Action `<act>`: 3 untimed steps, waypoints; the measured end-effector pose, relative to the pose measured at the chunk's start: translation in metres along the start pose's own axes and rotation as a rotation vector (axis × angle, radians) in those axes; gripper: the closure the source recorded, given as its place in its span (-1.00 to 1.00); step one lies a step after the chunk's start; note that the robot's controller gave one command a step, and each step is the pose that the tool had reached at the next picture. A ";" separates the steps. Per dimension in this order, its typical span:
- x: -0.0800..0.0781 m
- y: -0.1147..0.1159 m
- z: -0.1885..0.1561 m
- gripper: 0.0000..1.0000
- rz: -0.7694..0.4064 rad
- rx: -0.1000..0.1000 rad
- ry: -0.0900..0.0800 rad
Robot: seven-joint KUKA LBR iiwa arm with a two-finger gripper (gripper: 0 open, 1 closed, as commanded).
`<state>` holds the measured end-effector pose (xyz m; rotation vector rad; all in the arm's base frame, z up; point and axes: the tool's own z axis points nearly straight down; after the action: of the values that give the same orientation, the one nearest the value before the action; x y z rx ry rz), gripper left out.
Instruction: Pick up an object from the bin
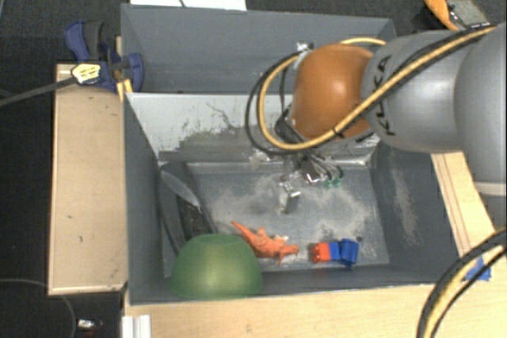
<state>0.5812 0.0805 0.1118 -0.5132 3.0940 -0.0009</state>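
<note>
A grey metal bin (pixel 150 170) with sloping walls is seen from above. Its floor is dull, scuffed metal, marked with pale scratches and powdery smears, thickest around the middle and along the back wall.

A thick robot arm (pixel 444 99) in smooth silver-grey casing reaches in from the right. Dark lettering runs along the casing, but a cable crosses it and it cannot be read in full. At the wrist sits a glossy, rounded orange cover (pixel 329 91), with black and yellow cables (pixel 265 119) looping around it. Below the cover, the small metal gripper (pixel 290 196) hangs over the scratched middle of the floor. Whether it is open or closed cannot be told.

The loose things lie in a row along the front wall. In the front left corner is a smooth, matte green dome (pixel 215 267), like an upturned bowl. Just right of it is a small orange toy animal (pixel 267 243), long and thin with spiky limbs. It lies in front of the gripper and is the nearest thing to it. Further right is a blocky red and blue toy piece (pixel 333 252), red on its left and blue on its right. A dark flat thing (pixel 184 210) leans along the left wall, its kind unclear.

The middle, back and right of the floor are bare metal, leaving open room around the gripper.
</note>
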 end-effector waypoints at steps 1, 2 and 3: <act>0.068 0.041 0.007 -1.00 0.249 -0.004 0.002; 0.082 0.050 0.033 -1.00 -0.089 -0.002 -0.005; 0.099 0.012 0.038 1.00 0.208 -0.004 -0.013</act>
<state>0.4842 0.0602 0.0732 -0.1892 3.1185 0.0092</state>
